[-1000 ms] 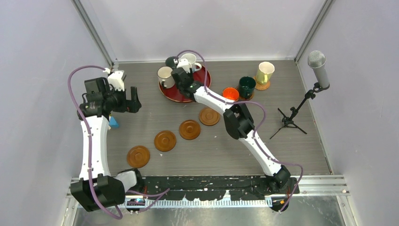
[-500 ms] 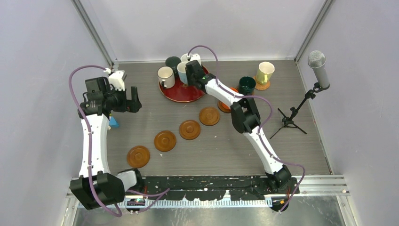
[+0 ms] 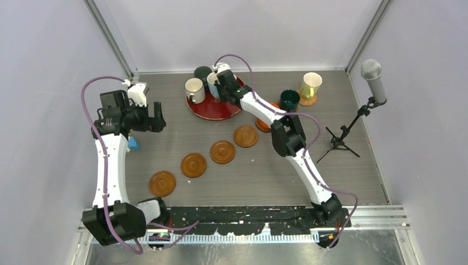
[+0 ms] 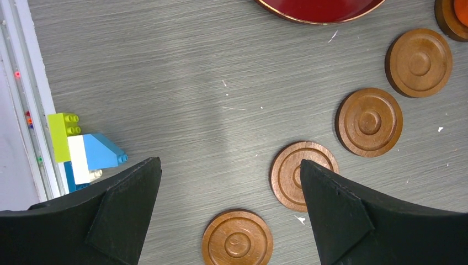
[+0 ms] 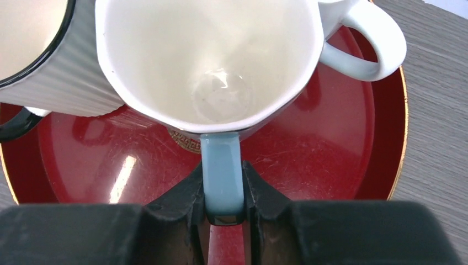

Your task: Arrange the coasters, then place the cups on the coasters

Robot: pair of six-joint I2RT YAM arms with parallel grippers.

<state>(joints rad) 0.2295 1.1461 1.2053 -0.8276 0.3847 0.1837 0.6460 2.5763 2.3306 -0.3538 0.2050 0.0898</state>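
My right gripper [image 5: 222, 175] is shut on the handle of the light blue cup [image 5: 209, 55], which stands on the red tray [image 5: 331, 149]. From above, the right gripper [image 3: 222, 84] is over the tray [image 3: 212, 109] among a white cup [image 3: 193, 88], a dark cup [image 3: 201, 72] and another white one [image 3: 223, 68]. The dark teal cup [image 3: 288, 100] and pale yellow cup [image 3: 310, 84] stand at the back right. The orange cup [image 4: 461, 6] sits on a coaster. Several empty coasters [image 3: 222, 152] lie in a diagonal row. My left gripper [image 4: 229, 163] hangs open above the bare table near the toy bricks, holding nothing.
A ribbed white cup [image 5: 49, 66] presses close to the blue one on the tray. Toy bricks [image 4: 83, 149] lie by the left wall. A microphone on a tripod [image 3: 353, 116] stands at the right. Walls close in on three sides.
My right arm swung a little to the right over the tray, and its jaws closed onto the light blue cup's handle. The left arm has not moved.
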